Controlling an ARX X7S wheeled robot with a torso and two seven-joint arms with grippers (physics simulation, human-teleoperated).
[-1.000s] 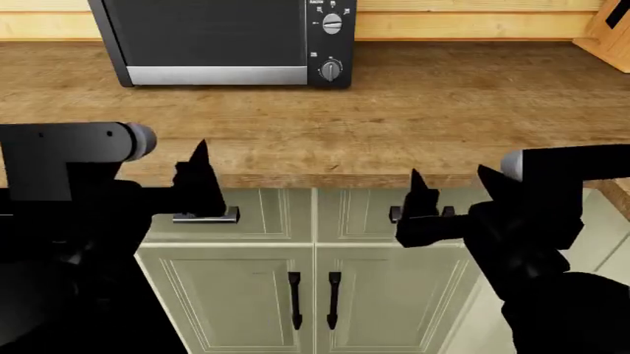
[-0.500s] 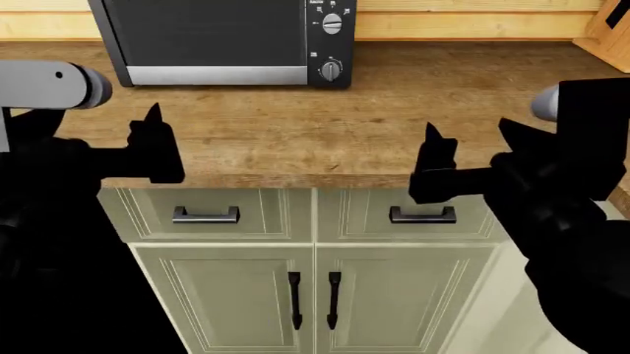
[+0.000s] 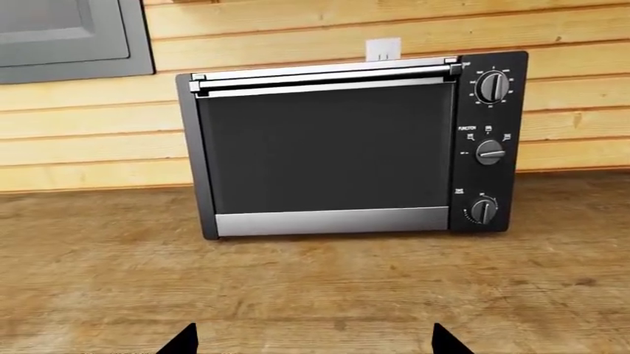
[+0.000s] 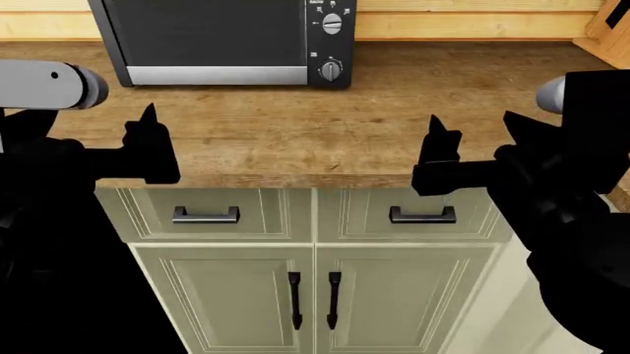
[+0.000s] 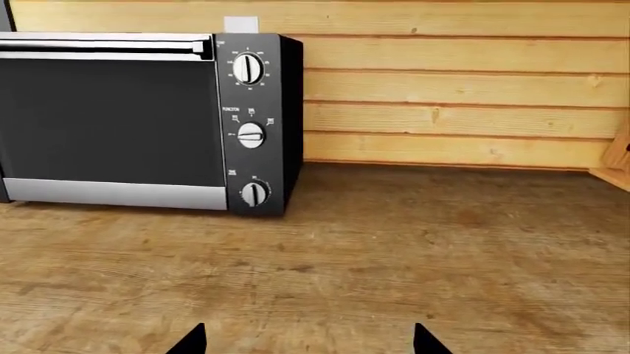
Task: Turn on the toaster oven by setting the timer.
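Observation:
The black toaster oven (image 4: 212,37) stands at the back of the wooden counter; it also shows in the left wrist view (image 3: 325,147) and the right wrist view (image 5: 118,118). The timer knob (image 4: 331,70) is the lowest on its right panel, also seen in the left wrist view (image 3: 483,210) and the right wrist view (image 5: 255,193). My left gripper (image 4: 147,122) is open and empty over the counter's front edge, in front of the oven's left part. My right gripper (image 4: 436,133) is open and empty at the front edge, right of the timer and well short of it.
The wooden counter (image 4: 423,96) runs between the grippers and the oven. Below are pale green cabinet drawers and doors (image 4: 246,295). A wooden block (image 4: 610,33) stands at the far right. A plank wall (image 5: 453,81) is behind.
Both arms have risen from in front of the cabinet drawers to the counter's front edge. The left gripper moved left, the right slightly right. Little movement in the last half second.

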